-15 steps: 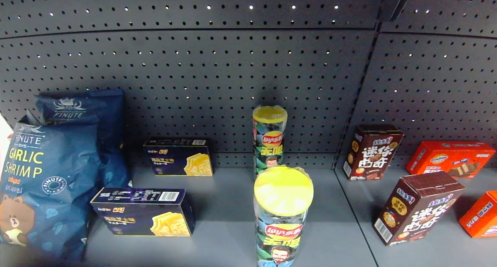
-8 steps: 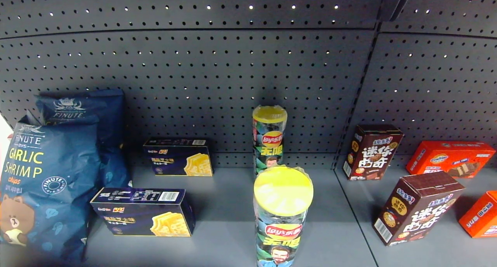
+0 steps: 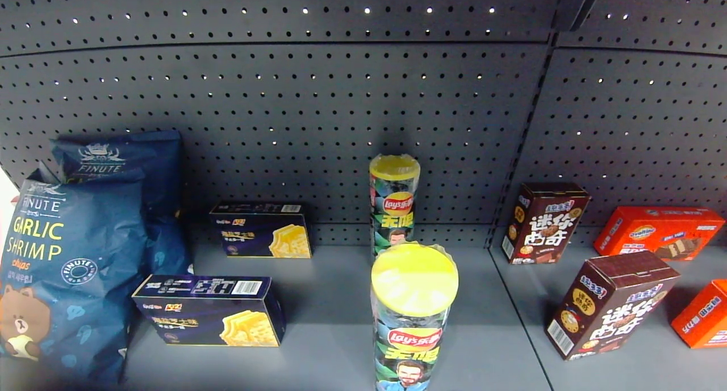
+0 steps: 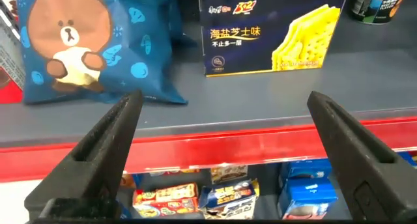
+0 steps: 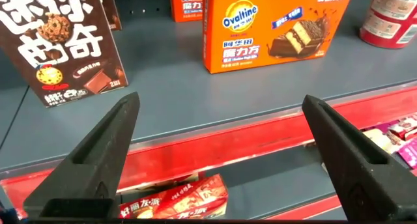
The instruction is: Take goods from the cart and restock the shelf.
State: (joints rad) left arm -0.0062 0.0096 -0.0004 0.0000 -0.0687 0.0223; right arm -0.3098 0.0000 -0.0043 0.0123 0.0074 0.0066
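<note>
On the grey shelf [image 3: 335, 300] stand two yellow-lidded chip cans, one in front [image 3: 413, 317] and one at the back [image 3: 394, 200]. Two dark blue cracker boxes [image 3: 210, 311] [image 3: 262, 230] lie to their left, beside blue shrimp-chip bags [image 3: 68, 266]. Brown cookie boxes [image 3: 610, 303] [image 3: 542, 221] and orange boxes [image 3: 659, 231] stand on the right. My left gripper [image 4: 225, 152] hangs open before the shelf's red front edge [image 4: 215, 149], facing a cracker box [image 4: 270, 32] and a bag [image 4: 85, 42]. My right gripper [image 5: 221, 152] is open too, facing a brown box [image 5: 58, 45] and an orange box [image 5: 277, 28].
A perforated dark back panel [image 3: 284, 107] closes the shelf behind. Below the red edge a lower shelf holds more packaged goods [image 4: 195, 198] [image 5: 176, 198]. A red-and-white can [image 5: 391, 19] stands at the far end of the shelf by the right arm.
</note>
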